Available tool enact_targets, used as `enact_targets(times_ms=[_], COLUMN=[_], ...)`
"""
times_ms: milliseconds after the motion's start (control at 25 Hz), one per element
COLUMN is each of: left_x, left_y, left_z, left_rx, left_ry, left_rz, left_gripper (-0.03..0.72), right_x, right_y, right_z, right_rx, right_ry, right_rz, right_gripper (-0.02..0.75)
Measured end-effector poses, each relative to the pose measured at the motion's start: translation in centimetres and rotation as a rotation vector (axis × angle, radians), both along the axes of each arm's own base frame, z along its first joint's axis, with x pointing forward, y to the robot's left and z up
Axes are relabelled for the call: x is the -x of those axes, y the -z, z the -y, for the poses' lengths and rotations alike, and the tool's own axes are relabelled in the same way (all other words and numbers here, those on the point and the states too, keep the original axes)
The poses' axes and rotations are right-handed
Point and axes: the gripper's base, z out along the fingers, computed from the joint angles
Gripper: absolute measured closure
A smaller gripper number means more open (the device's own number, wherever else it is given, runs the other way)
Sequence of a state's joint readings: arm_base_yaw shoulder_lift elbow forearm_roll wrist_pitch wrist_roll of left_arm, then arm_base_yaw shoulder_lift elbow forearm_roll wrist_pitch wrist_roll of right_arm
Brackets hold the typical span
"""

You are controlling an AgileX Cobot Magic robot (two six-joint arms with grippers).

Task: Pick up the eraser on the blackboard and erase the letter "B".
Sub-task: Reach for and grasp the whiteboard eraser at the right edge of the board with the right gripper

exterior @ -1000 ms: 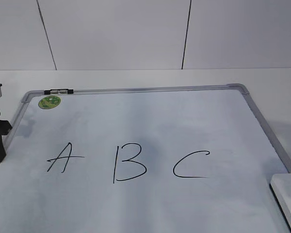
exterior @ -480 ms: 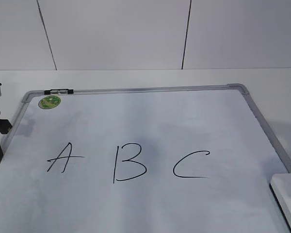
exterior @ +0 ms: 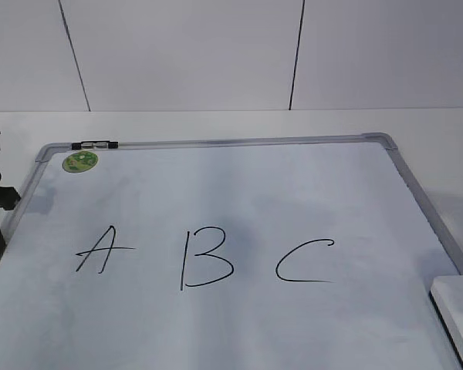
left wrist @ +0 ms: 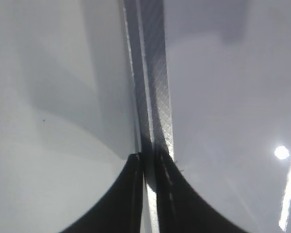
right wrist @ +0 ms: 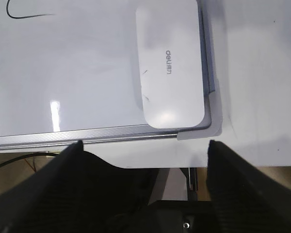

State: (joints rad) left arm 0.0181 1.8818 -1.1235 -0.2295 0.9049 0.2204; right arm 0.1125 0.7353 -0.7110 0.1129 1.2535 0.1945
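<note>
Right wrist view, eraser [right wrist: 170, 60] on whiteboard [right wrist: 77, 73] corner, right claw [right wrist: 143, 150] released, left claw [left wrist: 149, 162] clenched.

white table [exterior: 216, 123], tiled wall [exterior: 177, 54] — grey seams

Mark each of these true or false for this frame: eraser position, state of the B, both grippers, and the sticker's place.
1. The eraser lies in a corner of the whiteboard. True.
2. The letter "B" is half wiped away. False: its strokes are whole, between the letter "A" and the letter "C".
3. The right gripper is shut on the eraser. False: it is open and apart from it.
4. The left gripper has its fingers close together over the board's frame. True.
5. The green sticker sits beside the "C". False: it sits in the far left corner, above the "A".
</note>
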Motion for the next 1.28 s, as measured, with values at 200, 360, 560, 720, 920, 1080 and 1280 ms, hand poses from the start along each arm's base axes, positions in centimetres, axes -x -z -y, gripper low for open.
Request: enact_targets(times_ms=[200, 360, 560, 720, 920, 1080, 1280], left_x=[0.0, 0.0, 0.0, -0.1, -0.1, -0.1, -0.1], left_y=[0.0, 0.0, 0.0, 0.0, 0.0, 0.0, 0.0], left_z=[0.0, 0.0, 0.0, 0.0, 0.0, 0.0, 0.0], left_rx=[0.001, 0.001, 0.001, 0.003, 0.003, 0.003, 0.002], left_ry=[-0.002, -0.002, -0.002, -0.004, -0.004, -0.004, -0.004], left_rz=[0.004, 0.005, 0.005, 0.005, 0.005, 0.005, 0.007], left_gripper=[0.66, 0.66, 0.66, 0.66, 0.661, 0.661, 0.661], right_x=[-0.1, -0.4, -1.6, -3.1, -5.4, -7.0, -8.5], right_y=[0.0, 0.2, 1.0, 2.1, 3.4, 4.6, 6.1], right_z=[0.5, 0.9, 0.9, 0.7, 0.2, 0.0, -0.1], right_rx=[0.038, 0.083, 0.098, 0.109, 0.098, 0.111, 0.129], right_ry=[0.059, 0.085, 0.097, 0.098, 0.069, 0.024, -0.032], right_rz=[0.0, -0.009, -0.084, -0.159, -0.189, -0.217, -0.25], right_gripper=[0.151, 0.151, 0.15, 0.148, 0.148, 0.148, 0.148])
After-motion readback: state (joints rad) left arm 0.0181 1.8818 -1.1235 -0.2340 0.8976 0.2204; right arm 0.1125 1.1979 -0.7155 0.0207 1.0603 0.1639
